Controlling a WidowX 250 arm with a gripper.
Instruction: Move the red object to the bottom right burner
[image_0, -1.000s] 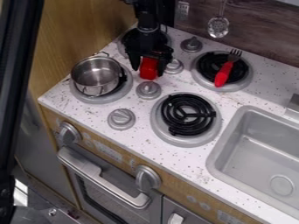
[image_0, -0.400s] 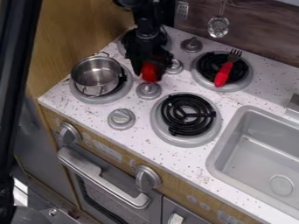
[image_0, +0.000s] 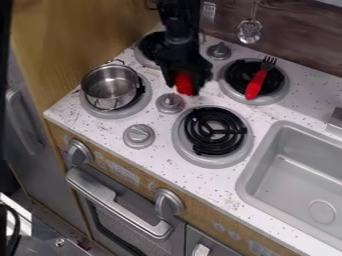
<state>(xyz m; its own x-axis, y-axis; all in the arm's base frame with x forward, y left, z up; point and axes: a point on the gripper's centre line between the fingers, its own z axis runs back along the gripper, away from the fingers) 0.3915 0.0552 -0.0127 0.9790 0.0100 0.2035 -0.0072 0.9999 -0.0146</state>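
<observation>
Now farther right, hand (image_0: 184, 86) with red object (image_0: 184, 82), pot (image_0: 109, 87) unmoved

Bright light on the countertop (image_0: 220, 186); glints on the pot (image_0: 109, 89) and oven handle (image_0: 115, 202).

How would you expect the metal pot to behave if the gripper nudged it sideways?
The metal pot would probably slide rather than tip, being squat and wide; its smooth, shiny metal looks stiff and may be slippery.
</observation>
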